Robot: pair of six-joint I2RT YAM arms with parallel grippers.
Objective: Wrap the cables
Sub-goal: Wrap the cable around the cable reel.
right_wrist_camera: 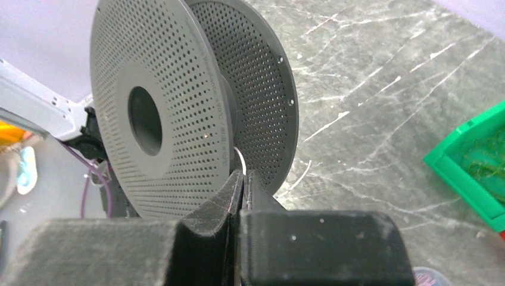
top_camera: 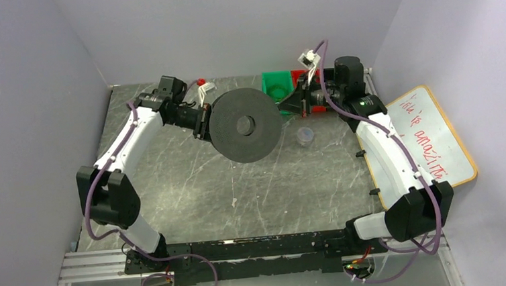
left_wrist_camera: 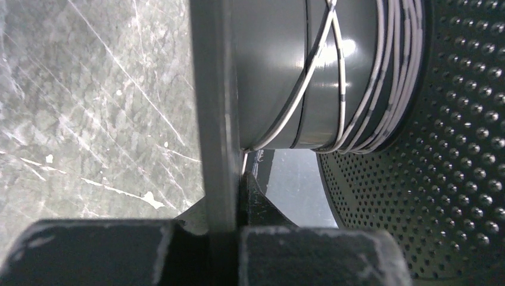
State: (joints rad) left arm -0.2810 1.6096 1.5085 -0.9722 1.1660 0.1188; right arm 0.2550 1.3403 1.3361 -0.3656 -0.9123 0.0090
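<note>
The big black spool (top_camera: pixel 246 126) is held roughly flat above the table. My left gripper (top_camera: pixel 203 124) is shut on one flange (left_wrist_camera: pixel 214 107), which runs edge-on between the jaws. Thin whitish cable (left_wrist_camera: pixel 396 47) lies in several turns round the grey hub, with two strands crossing loosely. My right gripper (top_camera: pixel 287 105) sits at the spool's right rim. In the right wrist view its jaws (right_wrist_camera: pixel 243 179) are shut on the cable (right_wrist_camera: pixel 240 159), which rises from the tips into the gap between the two perforated flanges (right_wrist_camera: pixel 178 77). A loose whitish end (right_wrist_camera: pixel 301 174) curls over the table beyond.
A green bin (top_camera: pixel 276 84) and a red bin (top_camera: pixel 299 78) stand at the back, behind the right gripper. A small clear jar (top_camera: pixel 305 136) sits right of the spool. A whiteboard (top_camera: pixel 435 137) leans at the right wall. The grey marbled table (top_camera: pixel 193 187) lies below.
</note>
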